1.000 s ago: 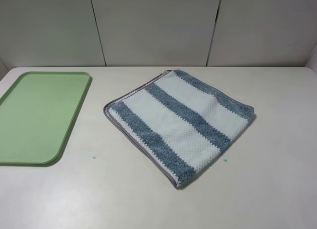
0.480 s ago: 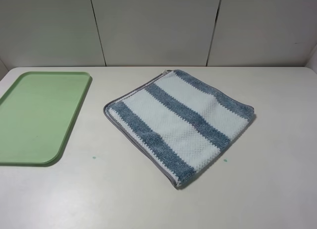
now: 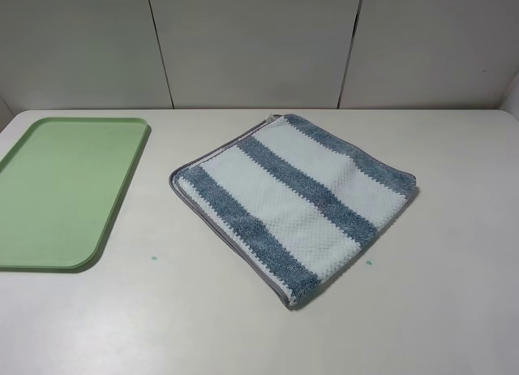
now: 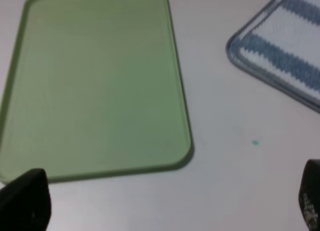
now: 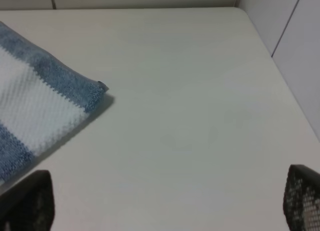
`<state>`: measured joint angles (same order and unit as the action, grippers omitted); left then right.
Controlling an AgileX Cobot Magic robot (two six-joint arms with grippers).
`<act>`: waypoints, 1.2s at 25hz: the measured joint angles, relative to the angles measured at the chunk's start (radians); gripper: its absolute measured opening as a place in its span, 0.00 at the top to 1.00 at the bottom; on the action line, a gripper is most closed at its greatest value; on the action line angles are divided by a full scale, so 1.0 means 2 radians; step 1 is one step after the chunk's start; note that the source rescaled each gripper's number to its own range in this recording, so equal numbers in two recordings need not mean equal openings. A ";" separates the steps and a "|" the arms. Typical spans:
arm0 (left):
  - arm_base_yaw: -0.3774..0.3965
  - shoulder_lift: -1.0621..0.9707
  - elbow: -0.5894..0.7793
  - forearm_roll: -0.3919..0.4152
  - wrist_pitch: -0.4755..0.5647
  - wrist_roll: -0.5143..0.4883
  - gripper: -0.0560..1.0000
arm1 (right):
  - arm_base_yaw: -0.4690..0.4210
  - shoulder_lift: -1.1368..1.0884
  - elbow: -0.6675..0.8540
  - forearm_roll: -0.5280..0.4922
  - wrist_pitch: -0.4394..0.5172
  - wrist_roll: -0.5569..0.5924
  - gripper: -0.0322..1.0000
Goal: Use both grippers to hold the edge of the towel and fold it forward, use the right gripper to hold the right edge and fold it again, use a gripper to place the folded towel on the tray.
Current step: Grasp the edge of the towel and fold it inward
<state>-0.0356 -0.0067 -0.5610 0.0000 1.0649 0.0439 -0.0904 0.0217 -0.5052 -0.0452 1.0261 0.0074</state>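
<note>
Slate-blue and white, the towel (image 3: 293, 204) lies flat on the counter (image 3: 203, 318), set cornerwise and well apart from the tray (image 3: 65, 188) to its left. Nothing has shifted over the last second: cloth and tray sit exactly as they did, and no arm has entered the high view. I judge the task is at its very start, with the first fold not yet begun.

Both arms hang back from the work. The left claw (image 4: 167, 198) is spread wide and grasps nothing; its camera looks down on the tray and one towel corner, where the grey hem seems doubled, though I cannot tell whether the cloth lies in more than one layer. The right claw (image 5: 166, 198) is likewise released and empty, above bare counter beside the towel's far right corner.

Next, each claw probably needs to come down onto the edge of the towel (image 3: 233, 252).
</note>
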 joint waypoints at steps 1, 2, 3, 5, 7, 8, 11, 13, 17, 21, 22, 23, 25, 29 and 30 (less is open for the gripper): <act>0.000 0.006 -0.010 0.000 0.003 0.000 0.00 | 0.000 0.014 -0.005 0.000 0.000 0.000 0.00; 0.000 0.017 -0.020 0.000 0.007 0.000 0.00 | 0.000 0.029 -0.012 0.000 0.000 0.000 0.00; 0.000 0.030 -0.028 0.000 0.010 0.001 0.00 | 0.000 0.048 -0.021 0.001 0.001 0.000 0.00; 0.000 0.068 -0.047 0.000 0.015 0.008 0.00 | 0.000 0.089 -0.041 0.001 0.001 0.000 0.00; 0.000 0.107 -0.065 0.000 0.016 0.022 0.00 | 0.000 0.129 -0.065 0.001 0.001 0.000 0.00; 0.000 0.128 -0.075 0.000 0.016 0.028 0.00 | 0.000 0.150 -0.077 0.001 0.001 0.000 0.00; 0.000 0.190 -0.104 0.000 0.016 0.043 0.00 | 0.000 0.205 -0.114 0.001 0.001 0.010 0.00; 0.000 0.232 -0.122 0.000 0.016 0.049 0.01 | 0.000 0.237 -0.138 0.001 0.001 0.026 0.00; -0.016 0.294 -0.140 0.000 -0.001 0.056 0.01 | 0.000 0.306 -0.191 0.002 0.014 0.037 0.00; -0.065 0.341 -0.142 0.000 -0.030 0.060 0.02 | 0.019 0.384 -0.250 0.004 0.043 0.043 0.00; -0.080 0.355 -0.142 0.003 -0.036 0.060 0.02 | 0.031 0.405 -0.265 0.003 0.048 0.046 0.00; -0.095 0.373 -0.142 0.003 -0.042 0.060 0.02 | 0.043 0.426 -0.277 0.002 0.054 0.049 0.00; -0.121 0.400 -0.143 0.003 -0.051 0.060 0.02 | 0.065 0.465 -0.304 -0.003 0.065 0.061 0.00; -0.172 0.476 -0.165 0.003 -0.066 0.054 0.02 | 0.088 0.546 -0.341 -0.009 0.075 0.104 0.00; -0.184 0.494 -0.172 0.003 -0.072 0.050 0.02 | 0.089 0.566 -0.347 -0.010 0.076 0.118 0.00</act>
<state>-0.4027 0.9821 -0.9055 0.0066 0.9219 0.1447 0.0873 1.1531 -1.1987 -0.0651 1.1789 0.2435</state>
